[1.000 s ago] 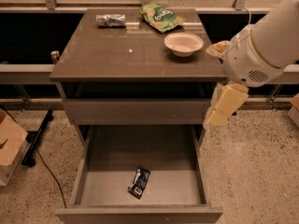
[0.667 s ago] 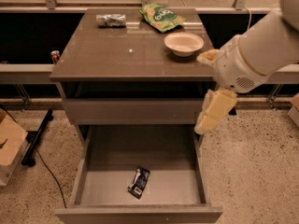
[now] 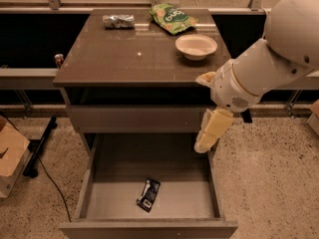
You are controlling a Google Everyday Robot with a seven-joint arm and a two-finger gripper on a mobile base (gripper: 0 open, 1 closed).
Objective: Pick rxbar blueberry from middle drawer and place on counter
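The rxbar blueberry (image 3: 148,194), a small dark wrapper with white and light-blue markings, lies flat on the floor of the open middle drawer (image 3: 99,203), near its front. My gripper (image 3: 208,132) hangs at the drawer's right rear corner, just above its right wall, up and to the right of the bar and apart from it. It holds nothing that I can see. The counter (image 3: 124,59) is the flat grey-brown top of the cabinet.
On the counter stand a white bowl (image 3: 196,46), a green snack bag (image 3: 172,18) and a crumpled silver foil packet (image 3: 118,20). A closed drawer front (image 3: 134,117) sits above the open drawer. A cardboard box (image 3: 10,156) stands on the floor at left.
My arm and gripper have moved left and down, from beside the cabinet's right edge to over the drawer's right rear corner. The bar has not moved.
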